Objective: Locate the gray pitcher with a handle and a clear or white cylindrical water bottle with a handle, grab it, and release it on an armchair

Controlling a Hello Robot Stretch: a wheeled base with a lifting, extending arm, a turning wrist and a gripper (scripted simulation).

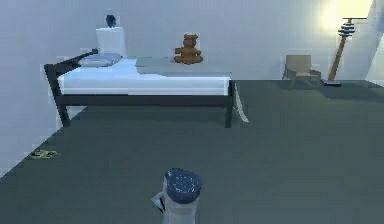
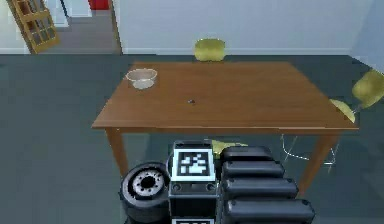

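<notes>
A grey cylindrical vessel [image 1: 180, 196] with a dark blue speckled top and a small handle on its left stands low at the forward view's bottom centre, over dark floor. A small brown armchair-like seat [image 1: 301, 69] stands by the far wall to the right. In the arm side view the arm's dark stacked bars [image 2: 262, 186] rise at the bottom edge, with a white marked square [image 2: 193, 163] beside them. Left of that is the gripper's dark round body [image 2: 147, 191]. Its far end is not clear, so I cannot tell whether it holds anything.
A dark-framed bed [image 1: 140, 84] with a pillow and a teddy bear [image 1: 188, 49] fills the far left; a floor lamp [image 1: 347, 40] glows at the right. Beside the arm stands a wooden table [image 2: 230, 100] with a bowl [image 2: 141, 77] and yellow chairs [image 2: 210, 48] around it.
</notes>
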